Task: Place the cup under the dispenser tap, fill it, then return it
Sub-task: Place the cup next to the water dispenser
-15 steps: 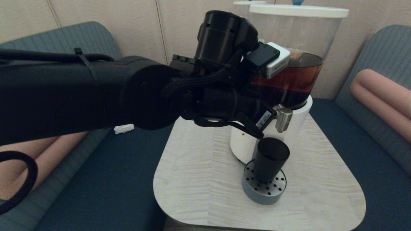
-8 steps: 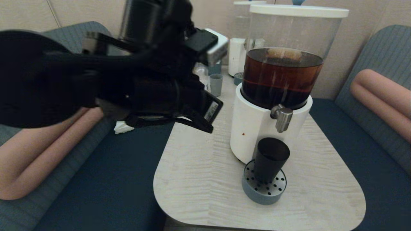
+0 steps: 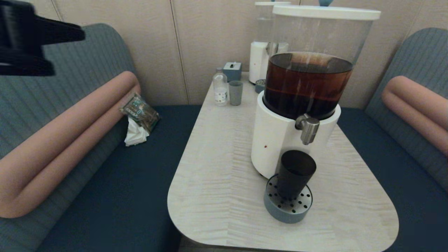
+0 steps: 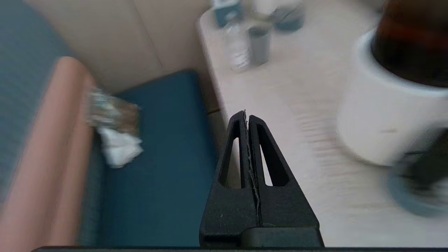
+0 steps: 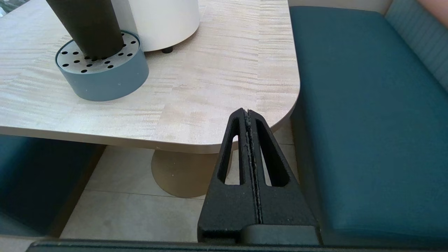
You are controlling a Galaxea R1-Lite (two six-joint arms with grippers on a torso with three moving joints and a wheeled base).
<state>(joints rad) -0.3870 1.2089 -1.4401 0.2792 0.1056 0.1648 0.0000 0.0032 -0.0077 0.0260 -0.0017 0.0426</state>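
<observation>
Right end effector (image 5: 247, 112) hangs low off the counter's (image 5: 217, 87) near corner, fingers pressed together, nothing held. Ahead of it, the cup (image 3: 294, 174): dark, smoky, tapered, no handle, upright on the grey perforated drip tray (image 3: 287, 206), directly under the dispenser tap (image 3: 308, 128). Left end effector (image 4: 247, 115) is well clear of cup, up over the bench, fingers pressed together w/ nothing between.
</observation>
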